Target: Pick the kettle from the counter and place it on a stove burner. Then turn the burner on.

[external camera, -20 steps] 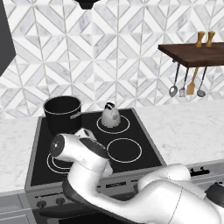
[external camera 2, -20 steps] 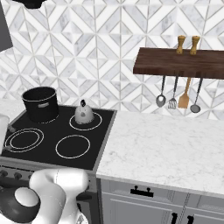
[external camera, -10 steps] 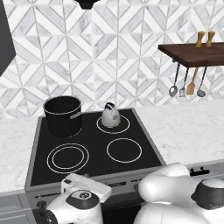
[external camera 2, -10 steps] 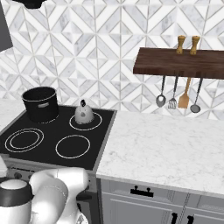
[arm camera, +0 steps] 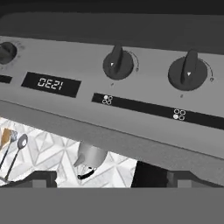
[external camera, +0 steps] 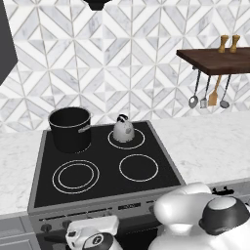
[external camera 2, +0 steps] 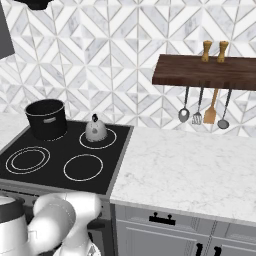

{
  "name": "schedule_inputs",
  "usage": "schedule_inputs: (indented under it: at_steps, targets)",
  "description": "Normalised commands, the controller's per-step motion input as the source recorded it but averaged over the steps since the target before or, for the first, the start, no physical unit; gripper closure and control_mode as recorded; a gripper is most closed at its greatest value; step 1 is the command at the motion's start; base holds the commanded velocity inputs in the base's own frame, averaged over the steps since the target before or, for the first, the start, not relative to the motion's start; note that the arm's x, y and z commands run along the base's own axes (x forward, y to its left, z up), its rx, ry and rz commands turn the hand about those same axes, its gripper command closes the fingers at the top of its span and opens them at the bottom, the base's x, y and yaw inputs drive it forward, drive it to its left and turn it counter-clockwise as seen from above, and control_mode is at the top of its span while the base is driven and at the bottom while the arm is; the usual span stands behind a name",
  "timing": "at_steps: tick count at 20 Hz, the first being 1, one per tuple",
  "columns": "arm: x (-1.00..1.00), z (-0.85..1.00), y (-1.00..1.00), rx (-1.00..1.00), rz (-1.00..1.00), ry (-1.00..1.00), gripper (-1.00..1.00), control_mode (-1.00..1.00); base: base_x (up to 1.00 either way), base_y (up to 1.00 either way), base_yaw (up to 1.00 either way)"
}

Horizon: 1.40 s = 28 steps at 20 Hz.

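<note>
The small pale kettle stands upright on the back right stove burner, a thin white ring in the black glass. No red glow shows there. In the rolled-over hand view the kettle hangs upside down beyond the panel's edge. My gripper is open, its dark fingertips far apart with nothing between them. It is low in front of the stove and faces the control panel, where two dark knobs sit close ahead. The white marble counter lies right of the stove.
A big black pot occupies the back left burner. A digital display and a third knob sit on the panel. Utensils hang under a wooden shelf at the right. Drawer fronts lie below the counter.
The arm has swung from above the cooktop down to the front of the stove. The gripper stayed open. Kettle and pot have not moved.
</note>
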Motion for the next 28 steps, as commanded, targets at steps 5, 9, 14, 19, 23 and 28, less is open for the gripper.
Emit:
schedule_inputs:
  at_steps: [5, 9, 14, 19, 23, 28]
  targets:
    - [0.0, -0.71, 0.08, 0.09, 0.02, -0.03, -1.0, -1.0, 0.0, 0.0, 0.0]
    - [0.08, -0.84, 0.08, 0.22, -0.01, -0.17, -1.0, -1.0, 0.0, 0.0, 0.0]
    - [0.15, -0.62, 0.04, 0.22, -0.02, -0.2, -1.0, -1.0, 0.0, 0.0, 0.0]
    - [0.19, -0.38, 0.39, 0.07, 0.0, -0.13, -1.0, -1.0, 0.0, 0.0, 0.0]
    - [0.05, -0.07, 0.46, 0.01, 0.0, -0.08, -1.0, -1.0, 0.0, 0.0, 0.0]
    - [0.24, 0.0, 0.06, 0.0, 0.0, -0.03, -1.0, -1.0, 0.0, 0.0, 0.0]
